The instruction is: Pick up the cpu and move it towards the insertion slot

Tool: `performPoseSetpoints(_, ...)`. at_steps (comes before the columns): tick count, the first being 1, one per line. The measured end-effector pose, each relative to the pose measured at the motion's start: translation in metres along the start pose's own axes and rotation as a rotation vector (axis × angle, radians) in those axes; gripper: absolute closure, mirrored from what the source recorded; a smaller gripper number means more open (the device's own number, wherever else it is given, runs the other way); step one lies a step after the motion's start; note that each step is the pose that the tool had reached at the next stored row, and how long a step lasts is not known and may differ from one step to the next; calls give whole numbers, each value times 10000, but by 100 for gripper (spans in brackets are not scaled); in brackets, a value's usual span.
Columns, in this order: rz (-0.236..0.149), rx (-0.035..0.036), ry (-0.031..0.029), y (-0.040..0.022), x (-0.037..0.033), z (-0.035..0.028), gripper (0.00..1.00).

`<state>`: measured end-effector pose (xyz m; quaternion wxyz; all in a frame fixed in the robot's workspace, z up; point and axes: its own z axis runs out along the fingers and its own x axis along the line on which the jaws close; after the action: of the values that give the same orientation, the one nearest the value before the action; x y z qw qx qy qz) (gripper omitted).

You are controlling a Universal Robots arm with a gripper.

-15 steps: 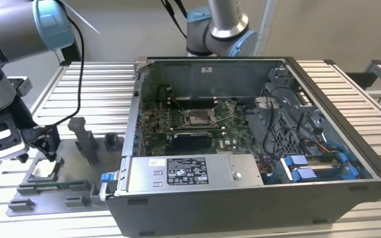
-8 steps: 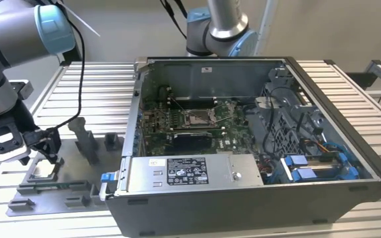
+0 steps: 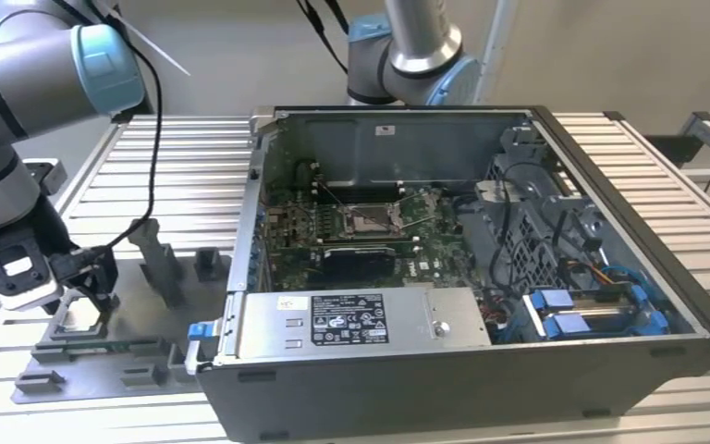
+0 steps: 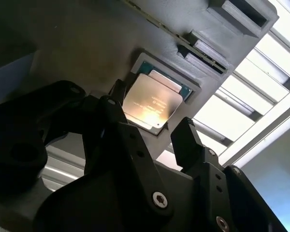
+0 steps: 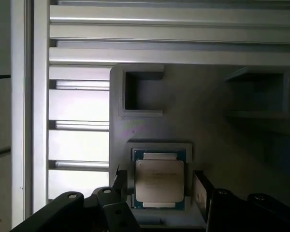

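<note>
The end effector (image 3: 78,294) hovers over the grey fixture (image 3: 145,363) on the counter (image 3: 182,157). Its 2 fingers (image 4: 186,137) are apart and straddle the cpu (image 4: 152,101), which lies flat in the fixture's square pocket, apparently lined up for a grip on its edges. The insertion slot (image 3: 368,220) sits well away from the fixture, inside the open computer case (image 3: 454,388).
</note>
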<state>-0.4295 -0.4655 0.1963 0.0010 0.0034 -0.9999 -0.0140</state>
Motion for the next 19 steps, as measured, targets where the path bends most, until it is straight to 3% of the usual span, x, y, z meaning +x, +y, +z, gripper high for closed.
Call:
performPoseSetpoints(12, -48, 3, 1, -2, 0, 85, 0)
performPoseSetpoints(19, -54, 3, 1, -3, 0, 96, 0)
